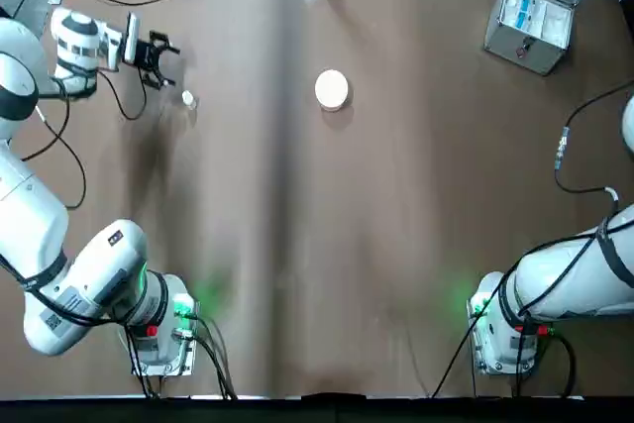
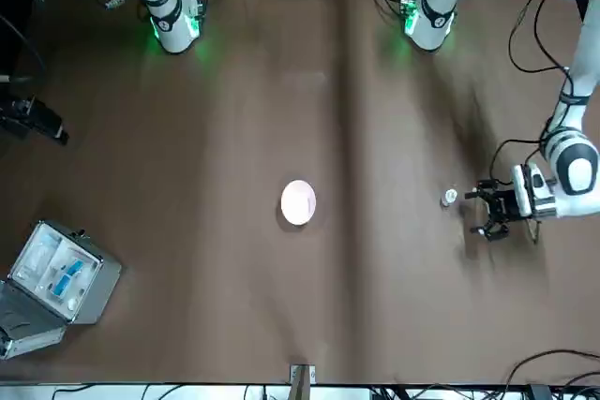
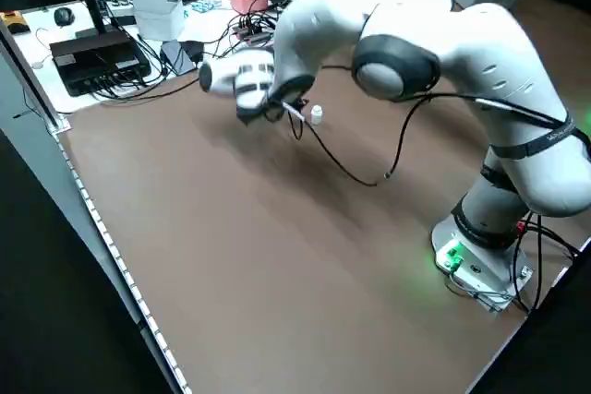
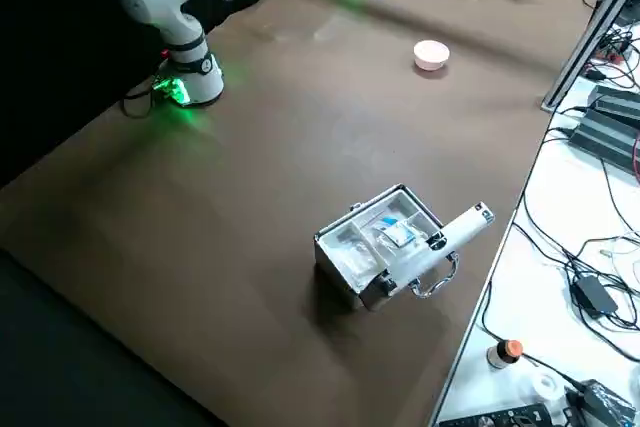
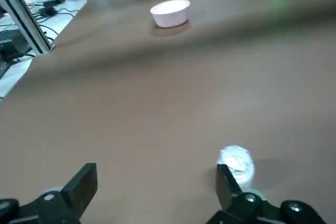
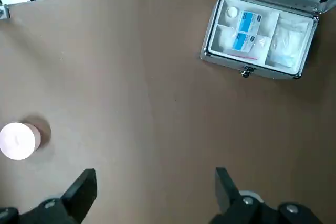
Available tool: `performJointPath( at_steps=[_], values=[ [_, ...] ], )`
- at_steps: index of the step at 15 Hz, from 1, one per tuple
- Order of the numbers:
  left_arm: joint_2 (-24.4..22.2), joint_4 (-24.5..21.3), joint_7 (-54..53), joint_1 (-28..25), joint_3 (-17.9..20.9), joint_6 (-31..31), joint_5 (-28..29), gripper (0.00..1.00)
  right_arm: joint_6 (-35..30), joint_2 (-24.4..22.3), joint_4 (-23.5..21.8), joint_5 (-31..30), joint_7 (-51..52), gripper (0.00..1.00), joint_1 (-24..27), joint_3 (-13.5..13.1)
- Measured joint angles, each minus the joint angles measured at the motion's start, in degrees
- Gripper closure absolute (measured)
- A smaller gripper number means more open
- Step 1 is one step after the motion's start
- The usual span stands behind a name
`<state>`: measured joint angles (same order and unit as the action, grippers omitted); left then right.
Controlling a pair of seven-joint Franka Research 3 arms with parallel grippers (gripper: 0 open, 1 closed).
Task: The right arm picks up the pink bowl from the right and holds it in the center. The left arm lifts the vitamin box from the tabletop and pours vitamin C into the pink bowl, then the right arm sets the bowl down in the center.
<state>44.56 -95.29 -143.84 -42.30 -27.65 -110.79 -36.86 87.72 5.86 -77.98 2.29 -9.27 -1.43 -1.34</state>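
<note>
Left claw [image 5: 157,187], spread wide, near the small white container [image 5: 237,166]; right claw [image 6: 157,190], also wide.

A: Bowl [image 2: 298,202]?
B: Upright on worktop [image 2: 234,278], mid-area. Left hand [image 2: 476,213] just beside white vitamin box [image 2: 449,198].
A: Case [image 2: 64,283]?
B: Open, near worktop's far-right corner from robot.

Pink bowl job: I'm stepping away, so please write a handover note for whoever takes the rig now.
Left gripper: open, beside the small white bottle, which stands ungripped on the tabletop.
Right gripper: open and empty, over the robot's right side.
Pink bowl: on the tabletop, beyond the middle.
Done: no lift or pour evident.
Left: right arm holds bowl centrally, left pours, right sets it down.
</note>
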Motion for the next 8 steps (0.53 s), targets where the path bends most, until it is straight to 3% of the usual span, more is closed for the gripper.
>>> performJointPath(
  at_steps=[3, 8],
  values=[
    [-4.7, 0.1, 0.3, 4.2, 0.2, -3.4, 4.2, 0.00, 1.1, -1.8, -3.9, -0.8, 4.5, 0.01, 0.0, 0.1],
    [-10.0, 0.1, 1.1, 13.0, 0.4, -7.2, 9.3, 0.00, 1.1, -3.0, -4.1, -0.9, 8.5, 0.01, 1.7, 0.1]
  ],
)
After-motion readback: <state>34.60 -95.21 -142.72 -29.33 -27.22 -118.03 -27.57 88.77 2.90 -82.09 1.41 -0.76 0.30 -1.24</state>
